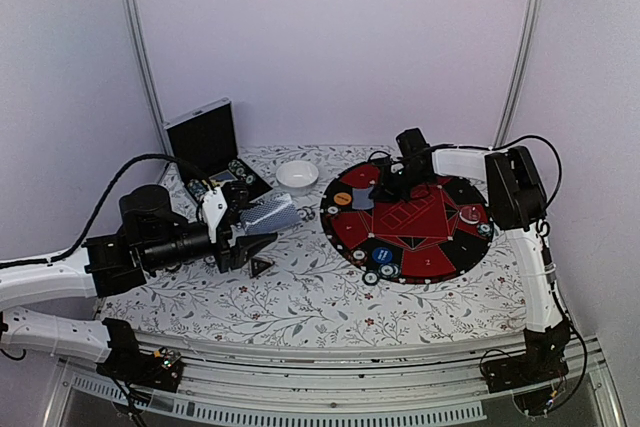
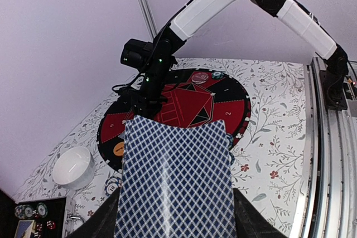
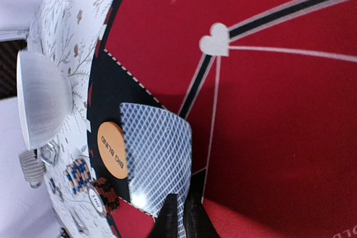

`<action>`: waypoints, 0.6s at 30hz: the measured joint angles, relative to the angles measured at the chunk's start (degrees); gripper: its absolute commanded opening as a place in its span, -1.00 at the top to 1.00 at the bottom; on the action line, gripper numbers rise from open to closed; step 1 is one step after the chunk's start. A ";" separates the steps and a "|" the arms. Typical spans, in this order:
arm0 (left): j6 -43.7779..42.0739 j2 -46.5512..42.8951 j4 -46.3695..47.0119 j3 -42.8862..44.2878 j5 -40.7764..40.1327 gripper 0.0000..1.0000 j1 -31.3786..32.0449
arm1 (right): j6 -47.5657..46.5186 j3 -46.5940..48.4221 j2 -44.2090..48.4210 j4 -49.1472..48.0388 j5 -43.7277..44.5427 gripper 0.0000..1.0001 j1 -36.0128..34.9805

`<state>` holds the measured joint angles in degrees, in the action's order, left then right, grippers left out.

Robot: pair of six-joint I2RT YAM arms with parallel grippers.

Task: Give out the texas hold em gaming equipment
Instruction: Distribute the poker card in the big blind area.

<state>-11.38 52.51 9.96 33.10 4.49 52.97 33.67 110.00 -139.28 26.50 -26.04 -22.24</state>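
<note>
My left gripper (image 1: 258,235) is shut on a stack of playing cards (image 1: 271,214) with blue diamond-patterned backs and holds it above the table, left of the round red and black poker mat (image 1: 425,262). In the left wrist view the stack (image 2: 175,176) fills the space between the fingers. My right gripper (image 1: 381,192) is opening to let go of a single card (image 3: 159,154), low over the mat's back left section. That card sits beside the orange "BIG BLIND" disc (image 3: 111,150), which also shows in the top view (image 1: 343,199). A blue disc (image 1: 381,253) and poker chips (image 1: 371,277) lie at the mat's near edge.
A white bowl (image 1: 297,176) stands behind the mat's left side. The black silver-edged case (image 1: 203,135) stands open at the back left, with chips in its tray (image 1: 226,182). Two chip stacks (image 3: 103,196) sit at the mat's edge near the orange disc.
</note>
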 measured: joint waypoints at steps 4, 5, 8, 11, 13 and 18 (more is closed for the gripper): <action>-0.02 0.00 -0.17 0.02 0.04 -0.13 -0.11 | 0.02 -0.04 0.07 0.11 0.46 -0.09 -0.04; -0.07 0.00 -0.22 0.02 0.04 -0.12 -0.15 | -0.31 -0.15 0.37 -0.02 0.85 -0.19 -0.04; -0.28 0.00 -0.24 0.02 0.48 -0.13 -0.22 | -1.73 -2.62 4.24 0.59 4.57 -0.54 -0.22; -0.59 -0.02 -0.22 0.02 1.49 -0.12 -0.26 | -3.52 -5.95 11.06 1.66 8.85 -0.98 -0.76; -0.81 -0.04 -0.22 0.02 2.45 -0.12 -0.28 | -6.21 -7.87 17.81 2.38 11.17 -0.98 -1.40; -1.07 -0.13 -0.09 0.02 5.01 -0.11 -0.28 | -14.95 -9.01 34.29 1.27 8.72 -0.98 -8.22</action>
<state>-12.45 52.38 9.87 33.12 9.50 52.69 18.72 100.99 -104.99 27.77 -17.32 -30.46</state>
